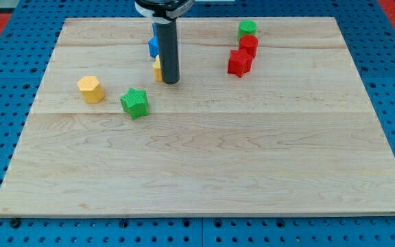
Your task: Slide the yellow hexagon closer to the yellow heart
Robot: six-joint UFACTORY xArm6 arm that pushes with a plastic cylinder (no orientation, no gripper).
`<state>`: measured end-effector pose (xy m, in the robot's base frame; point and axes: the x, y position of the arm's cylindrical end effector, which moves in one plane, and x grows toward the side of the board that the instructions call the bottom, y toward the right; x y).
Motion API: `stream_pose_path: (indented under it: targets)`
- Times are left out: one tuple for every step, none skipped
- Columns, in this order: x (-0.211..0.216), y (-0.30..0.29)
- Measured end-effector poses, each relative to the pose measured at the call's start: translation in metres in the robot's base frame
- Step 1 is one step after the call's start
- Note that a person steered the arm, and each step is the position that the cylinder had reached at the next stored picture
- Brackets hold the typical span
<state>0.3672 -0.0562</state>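
Tip (171,82) touches a rod-hidden yellow block (157,69), one yellow hexagon (90,89) left, one green star (134,103) between; end effector: plain rod, no jaws.

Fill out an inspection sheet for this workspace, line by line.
Surface: wooden board, flat, pale planks, lying on a blue pegboard base.
Job's things: yellow hexagon sits at the view's left, alone; yellow heart is mostly hidden behind the rod, only its left edge showing.
Clutter: green star just right of the hexagon; blue block behind the rod, shape unclear; red star, red block and green block clustered at the view's top right.
Hand: none; my tip rests right beside the heart, well right of the hexagon.
Cables: nothing seen.
Surroundings: red patches at the top corners.
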Motion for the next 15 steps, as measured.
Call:
stream_pose_path:
  targets:
    - [0.0, -0.003]
    - [-0.002, -0.003]
    - [-0.011, -0.003]
    - [-0.012, -0.003]
    - [-0.003, -0.003]
    - [0.017, -0.027]
    - [0.017, -0.06]
    - [0.017, -0.096]
    - [0.014, -0.12]
    - [0.014, -0.12]
    - [-0.002, -0.12]
    - [-0.023, -0.12]
    - [-0.025, -0.131]
    - [-0.037, -0.207]
    - [-0.017, -0.247]
